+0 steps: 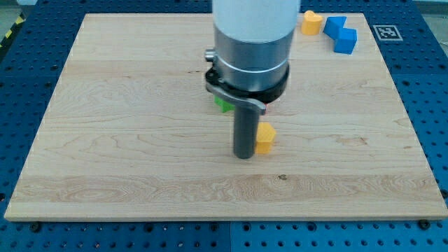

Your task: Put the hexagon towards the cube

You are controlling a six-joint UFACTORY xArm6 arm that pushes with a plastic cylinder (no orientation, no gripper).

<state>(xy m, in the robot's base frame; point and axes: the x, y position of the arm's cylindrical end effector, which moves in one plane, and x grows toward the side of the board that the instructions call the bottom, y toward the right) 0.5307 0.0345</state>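
A yellow hexagon block (pixel 265 137) lies near the middle of the wooden board (pixel 105 140). My tip (pixel 243 155) stands right against its left side, touching it. A blue cube and a blue triangular block sit joined at the view's top right corner, far from the hexagon. The arm's wide grey body hides most of what lies just above the hexagon.
A yellow heart-shaped block (pixel 311 22) sits left of the blue blocks at the top right. A green block (pixel 223 105) shows partly behind the arm; a sliver of a red block (pixel 269 106) shows at the arm's right. A marker tag (pixel 386 32) is beside the board's top right corner.
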